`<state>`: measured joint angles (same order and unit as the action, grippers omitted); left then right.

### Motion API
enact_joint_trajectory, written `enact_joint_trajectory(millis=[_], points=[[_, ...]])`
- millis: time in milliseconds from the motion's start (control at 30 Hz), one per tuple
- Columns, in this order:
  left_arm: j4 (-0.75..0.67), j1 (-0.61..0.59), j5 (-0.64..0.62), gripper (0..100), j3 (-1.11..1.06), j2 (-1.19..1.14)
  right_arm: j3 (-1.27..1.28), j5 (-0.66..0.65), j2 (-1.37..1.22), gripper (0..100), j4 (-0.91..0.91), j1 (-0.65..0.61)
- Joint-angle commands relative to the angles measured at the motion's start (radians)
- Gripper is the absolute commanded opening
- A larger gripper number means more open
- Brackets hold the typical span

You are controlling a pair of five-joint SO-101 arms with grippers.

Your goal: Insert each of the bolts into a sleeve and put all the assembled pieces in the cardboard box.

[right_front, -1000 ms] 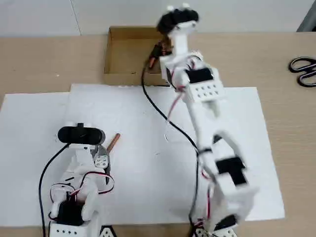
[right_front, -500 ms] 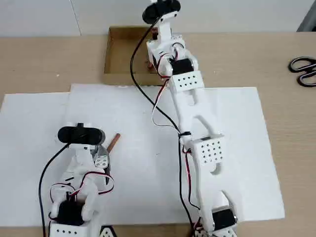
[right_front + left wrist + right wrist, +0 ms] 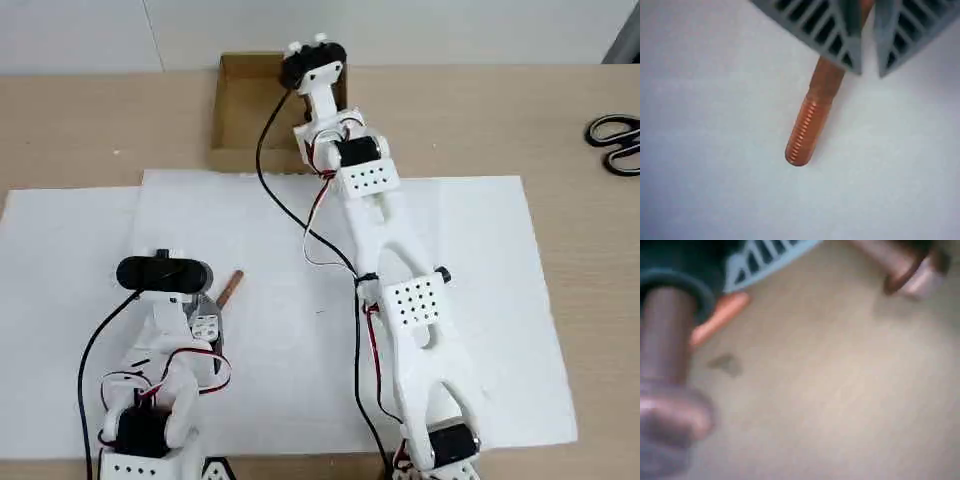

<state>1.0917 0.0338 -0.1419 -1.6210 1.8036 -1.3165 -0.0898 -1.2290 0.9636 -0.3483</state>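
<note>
Now our left end effector (image 3: 865, 57) is closed on a copper-coloured metal bolt (image 3: 807, 130). The bolt's screw end sticks out free and points slantwise toward the open brown cardboard box (image 3: 228, 112). This bolt is well apart from the box, on the side where our arms begin. It is over the big white sheet of paper (image 3: 120, 230) on the tan wooden desk (image 3: 80, 120). It has no sleeve on it yet.

Our right arm (image 3: 385, 235) lies long across the paper to the box. Our right end effector (image 3: 757, 262) hangs inside the box, close above the floor. We cannot tell if it is open or closed. Just beside it is the first finished piece (image 3: 667, 340), a copper bolt pushed through a dark round sleeve. We cannot tell if it hangs or lies down. A second finished piece (image 3: 902, 270) lies on the box floor, a bit farther off.

We think the first finished piece only needs letting go, because it is already between the box walls. Those walls are near, so going straight up looks safest. The black scissors (image 3: 612, 140) are far from the box, out of our way.
</note>
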Motion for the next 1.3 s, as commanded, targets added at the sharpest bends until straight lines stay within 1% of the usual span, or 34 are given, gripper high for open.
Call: enact_joint_trajectory(millis=[0,67,300,400,500,733,767,867,967,1167,1267], points=[[0.002,0.006,0.003,1,0.002,0.006,-0.046,-0.017,0.036,23.0,0.061,-0.002],[0.002,0.006,0.003,1,0.002,0.006,-0.048,-0.017,0.058,24.9,0.088,-0.002],[0.002,0.006,0.002,1,0.002,0.006,-0.048,-0.017,0.177,24.9,0.107,-0.005],[0.002,0.006,0.002,1,0.002,0.006,-0.048,-0.017,0.254,24.9,0.174,-0.005],[0.002,0.006,0.002,1,0.002,0.006,-0.048,-0.014,0.348,24.9,0.306,-0.005],[0.002,0.002,-0.012,1,0.002,0.006,-0.043,-0.011,0.515,24.8,0.751,-0.002],[0.002,0.002,-0.012,1,0.002,0.006,-0.031,-0.005,0.527,24.8,0.782,0.001],[0.002,0.0,-0.018,1,0.002,0.006,0.074,0.092,0.558,24.8,0.777,0.056],[0.002,-0.002,-0.025,1,0.002,0.006,0.213,0.161,0.636,24.8,0.783,0.093],[0.002,-0.002,-0.025,1,0.002,0.006,0.721,0.301,0.932,24.8,0.777,0.127],[0.002,-0.002,-0.025,1,0.002,0.006,0.933,0.361,1.069,24.8,0.774,0.137]])
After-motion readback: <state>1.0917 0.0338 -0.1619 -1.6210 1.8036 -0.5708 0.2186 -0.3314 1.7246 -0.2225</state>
